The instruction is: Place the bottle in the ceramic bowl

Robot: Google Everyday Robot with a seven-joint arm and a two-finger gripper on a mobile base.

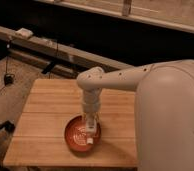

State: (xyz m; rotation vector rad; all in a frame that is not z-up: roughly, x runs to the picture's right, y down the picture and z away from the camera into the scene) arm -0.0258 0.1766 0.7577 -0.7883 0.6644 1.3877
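Observation:
The red-orange ceramic bowl [79, 135] sits on the wooden table [45, 110] near its front edge. My gripper [91, 125] points straight down over the right half of the bowl, on a white arm that reaches in from the right. It is open over the small white bottle [91, 136]. The bottle's lower end is inside the bowl, at or just above the bowl's floor near the right rim. The gripper hides the bottle's upper part.
My large white arm housing [165, 120] fills the right side and covers the table's right edge. A dark ledge with a rail [55, 47] runs behind the table. A cable and a small dark object [8, 78] lie on the floor to the left.

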